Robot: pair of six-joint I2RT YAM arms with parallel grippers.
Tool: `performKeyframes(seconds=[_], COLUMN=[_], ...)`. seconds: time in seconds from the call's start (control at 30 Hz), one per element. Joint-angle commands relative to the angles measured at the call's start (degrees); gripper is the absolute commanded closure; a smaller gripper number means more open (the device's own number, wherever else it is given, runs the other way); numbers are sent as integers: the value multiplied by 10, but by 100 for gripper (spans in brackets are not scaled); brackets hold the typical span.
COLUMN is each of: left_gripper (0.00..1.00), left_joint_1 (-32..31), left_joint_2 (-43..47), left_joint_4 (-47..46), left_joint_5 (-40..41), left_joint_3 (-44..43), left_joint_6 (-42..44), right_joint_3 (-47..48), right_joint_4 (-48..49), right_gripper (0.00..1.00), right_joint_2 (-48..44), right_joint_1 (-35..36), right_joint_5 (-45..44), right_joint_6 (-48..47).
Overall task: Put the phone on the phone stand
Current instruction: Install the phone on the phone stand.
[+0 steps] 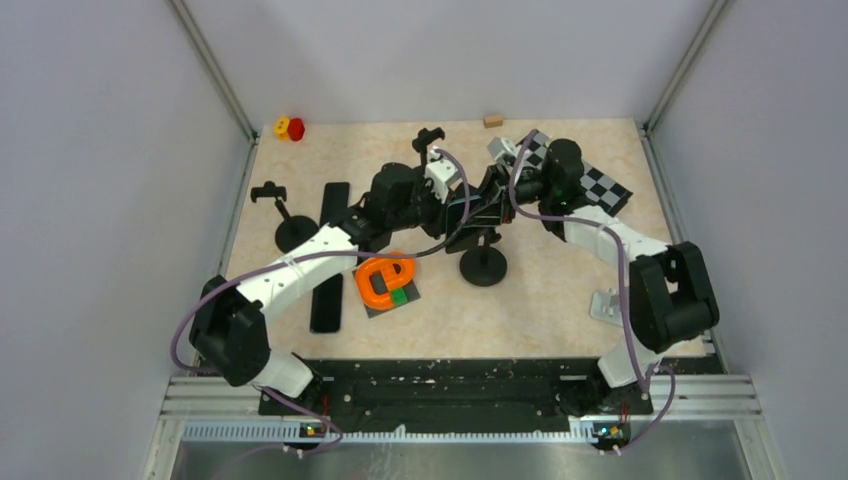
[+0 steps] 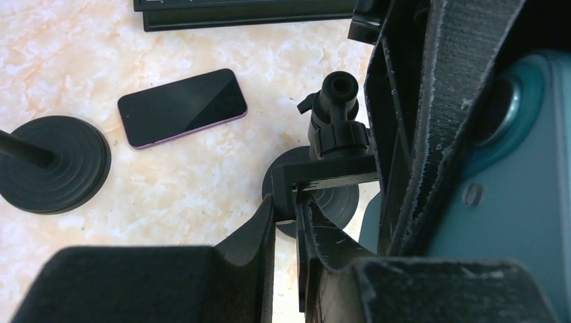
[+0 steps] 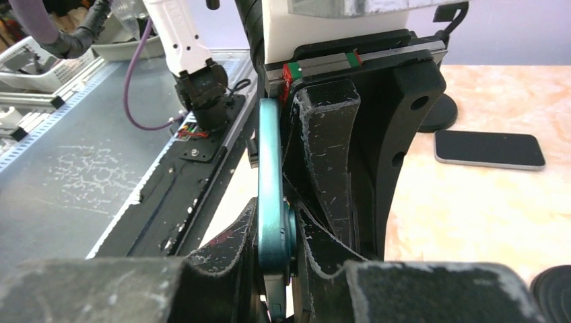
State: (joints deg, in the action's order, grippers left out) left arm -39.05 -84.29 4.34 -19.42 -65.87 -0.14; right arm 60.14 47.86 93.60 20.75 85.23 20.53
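Right end effector (image 3: 275, 232) pinching teal phone (image 3: 269, 155) edge-on, raised off desk (image 1: 560, 290), just beside phone stand (image 2: 335, 128) clamp. Left end effector (image 2: 288, 215) pinching stand bracket. Dark phone (image 2: 182, 106) flat on desk

Teal phone (image 3: 271, 168) upright, edge-on; black round-based stand (image 2: 333, 134) beside it.

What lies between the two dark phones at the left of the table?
The left arm passes over that stretch, between the far phone and the near phone; the top view shows this.
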Motion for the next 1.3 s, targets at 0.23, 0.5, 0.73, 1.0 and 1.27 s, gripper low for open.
performKeyframes(seconds=[0.23,0.5,0.73,1.0,1.27], left_gripper=[100,100,100,100,100], left_joint_1=[-13,-16,-17,-16,-22], left_joint_2=[4,6,21,27,31], left_joint_4=[7,-4,-28,-65,-85], left_joint_5=[-5,16,40,52,59], left_joint_3=[1,10,33,63,77], left_joint_6=[3,-24,-28,-40,-44], right_joint_3=[39,-7,-35,-74,-109], right_joint_4=[-375,-373,-387,-417,-416], right_gripper=[100,100,100,100,100], right_joint_2=[-90,-134,-170,-228,-265], right_joint_1=[-3,-4,-4,-3,-4], right_joint_5=[-148,-196,-242,-332,-418], right_joint_6=[-330,-309,-288,-273,-246])
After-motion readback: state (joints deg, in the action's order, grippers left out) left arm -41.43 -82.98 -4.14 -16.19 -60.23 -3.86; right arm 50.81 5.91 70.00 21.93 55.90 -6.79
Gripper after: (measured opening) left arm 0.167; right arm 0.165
